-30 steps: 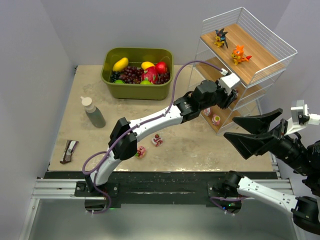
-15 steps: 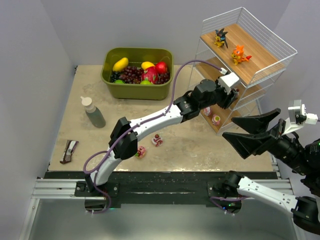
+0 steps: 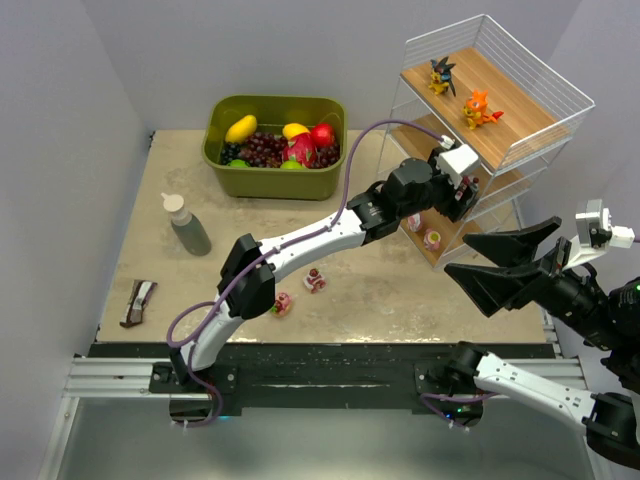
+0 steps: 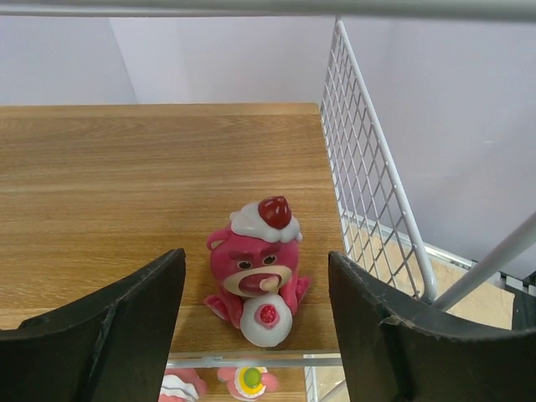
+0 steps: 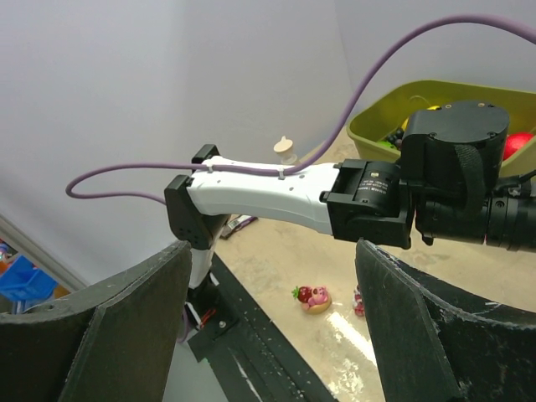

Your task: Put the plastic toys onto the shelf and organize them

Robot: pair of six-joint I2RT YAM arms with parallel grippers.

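The left arm's wrist has stayed practically in place in the top view, at the tall white wire-frame shelf point(image 3: 510, 120) at upper right. The right arm at lower right has barely shifted.

In the left wrist view, the left gripper point(image 4: 255, 261) is spread wide. The pink plastic bear figurine with a white-and-red topping point(image 4: 255, 280) sits upright between the jaws, lower centre of the frame, touching neither. It rests on the light-wood middle tier point(image 4: 126, 167), close to the front edge, so this toy looks delivered. The next move is probably a clean retreat without nudging it off that edge.

The right gripper point(image 5: 270, 251) also gapes wide and holds nothing.

An orange creature figurine point(image 3: 478, 108) and a dark spiky one point(image 3: 440, 75) stand on the top tier. Two small pink figurines point(image 3: 314, 280) point(image 3: 282, 303) lie on the beige desk point(image 3: 200, 290) at centre frame, awaiting collection.
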